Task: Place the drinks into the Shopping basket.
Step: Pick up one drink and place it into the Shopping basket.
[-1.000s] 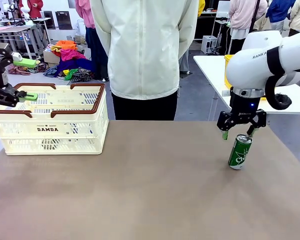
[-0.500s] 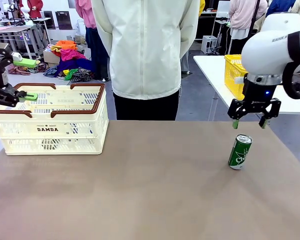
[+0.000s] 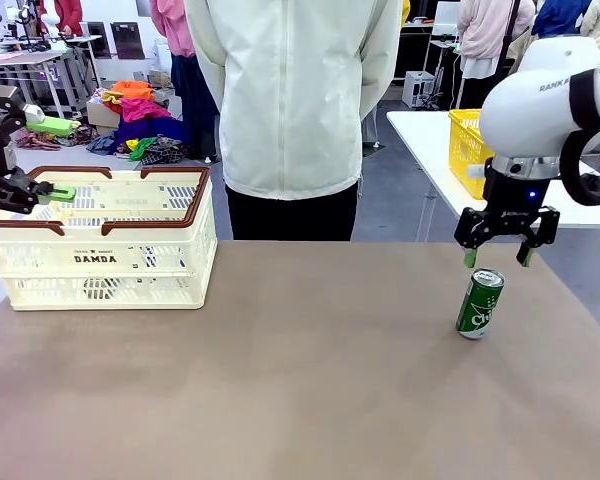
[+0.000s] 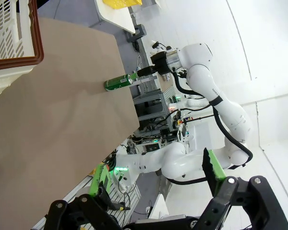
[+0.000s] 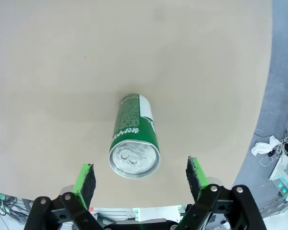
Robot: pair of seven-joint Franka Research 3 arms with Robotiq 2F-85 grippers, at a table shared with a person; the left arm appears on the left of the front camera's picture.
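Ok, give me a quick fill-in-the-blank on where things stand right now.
1. The slim green drink can stands ___ on the brown table.
2. The right end effector, open, hangs directly ___ the can.
3. The left end effector sits over the cream-white slatted ___.

Missing: upright; above; basket
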